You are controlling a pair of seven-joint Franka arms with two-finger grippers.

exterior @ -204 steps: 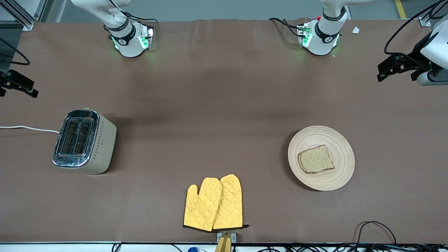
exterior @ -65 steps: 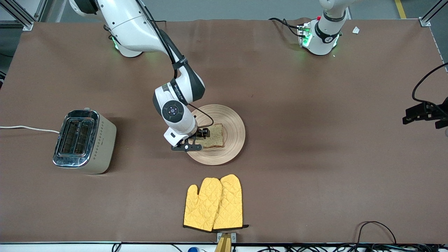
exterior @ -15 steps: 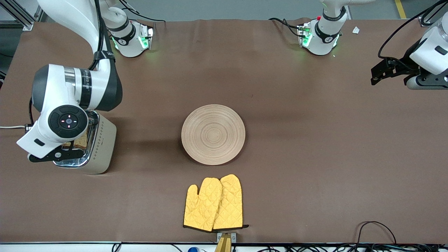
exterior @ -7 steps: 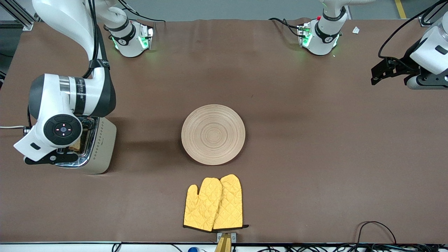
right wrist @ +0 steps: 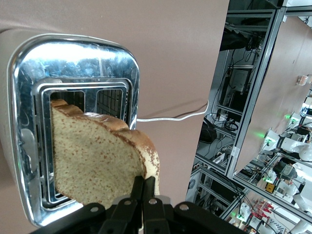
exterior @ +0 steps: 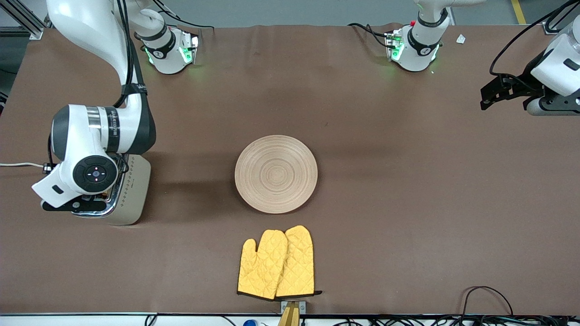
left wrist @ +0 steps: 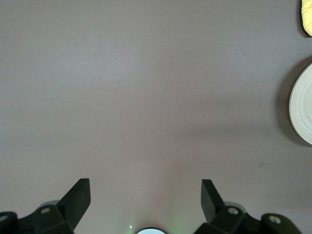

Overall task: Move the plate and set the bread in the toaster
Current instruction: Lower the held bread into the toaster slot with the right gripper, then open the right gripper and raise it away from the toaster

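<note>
My right gripper (right wrist: pixel 145 185) is shut on the crust edge of the bread (right wrist: pixel 95 163). It holds the brown speckled slice on edge just over the slots of the toaster (right wrist: pixel 73 58). I cannot tell if the slice's far edge is inside a slot. In the front view the right arm's hand (exterior: pixel 93 174) covers most of the toaster (exterior: pixel 131 190) and hides the bread. The pale wooden plate (exterior: pixel 276 174) lies bare at the table's middle. My left gripper (left wrist: pixel 145 197) is open and empty, up over the left arm's end of the table (exterior: pixel 494 93), and waits.
A pair of yellow oven mitts (exterior: pixel 276 262) lies nearer the front camera than the plate. The toaster's white cord (exterior: pixel 18 165) runs off the right arm's end of the table. The left wrist view shows the plate's rim (left wrist: pixel 303 112) and a mitt corner (left wrist: pixel 307 19).
My right hand has shifted a little over the toaster with the bread, and less of the slice shows in the front view. The left arm and the plate have not moved.
</note>
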